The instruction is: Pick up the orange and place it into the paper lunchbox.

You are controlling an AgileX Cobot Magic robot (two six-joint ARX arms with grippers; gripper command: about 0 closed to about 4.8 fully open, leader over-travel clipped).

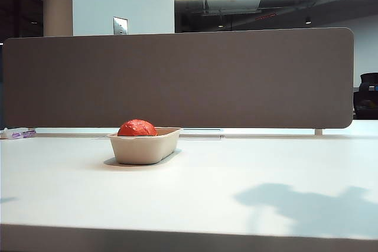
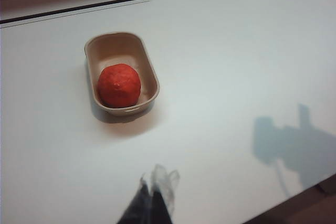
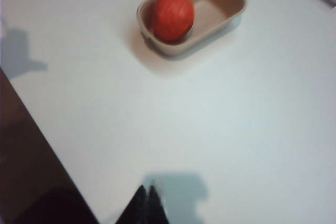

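Nearest to each wrist camera, the left gripper [image 2: 154,195] is hanging above bare bench [image 2: 236,51] with its fingertips pressed together and nothing between them, and the right gripper [image 3: 148,199] is doing the same on its own side, tips meeting in a dark point, holding nothing. Neither arm is showing in the exterior view; only a shadow is lying across the near bench there. Farther out, well apart from both grippers, the paper lunchbox [image 2: 150,72] is sitting flat, and the orange [image 2: 119,85] is resting inside it toward one end, its crown poking above the rolled rim (so the placing looks done, to my eye). Judging by the wrinkled, slightly glossy skin, the orange is probably light and a bit slick, firm enough to pinch across its widest part from above without rolling. The lunchbox looks thin and stiff but easily nudged; its rim would be the place to take it. Beyond stands a grey divider panel [image 1: 177,78], with a small purple packet [image 1: 18,133] at its foot.
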